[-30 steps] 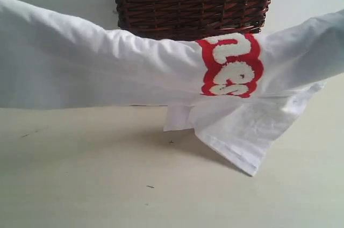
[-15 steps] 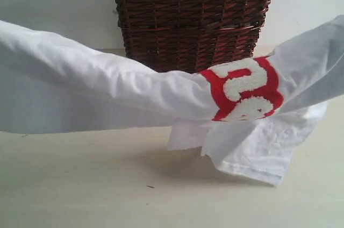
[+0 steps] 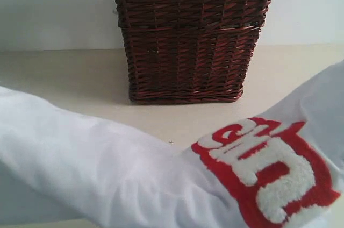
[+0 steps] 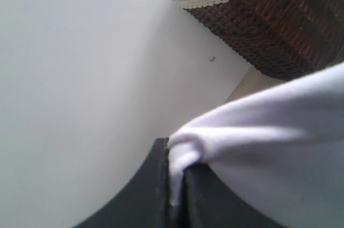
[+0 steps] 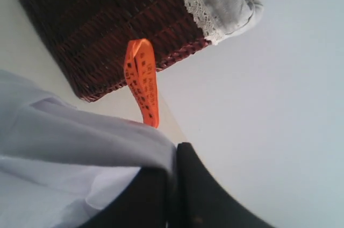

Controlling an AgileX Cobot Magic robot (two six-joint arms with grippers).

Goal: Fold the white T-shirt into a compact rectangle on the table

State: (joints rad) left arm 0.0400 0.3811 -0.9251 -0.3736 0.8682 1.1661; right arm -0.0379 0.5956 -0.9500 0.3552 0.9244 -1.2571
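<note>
The shirt (image 3: 107,174) spans side to side, apparently lifted off the bench (image 3: 64,72), in front of the basket (image 3: 188,40); left pincer (image 4: 174,196) and right pincer (image 5: 172,190) each pinch one end; neither is nearer.

Left tool (image 4: 174,182), right tool (image 5: 171,179): both pinched closed.

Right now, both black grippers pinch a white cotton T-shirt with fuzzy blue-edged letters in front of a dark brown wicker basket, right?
Not quite: the exterior view shows the fuzzy letters on the white cotton T-shirt edged in red, not blue. The rest holds.
</note>
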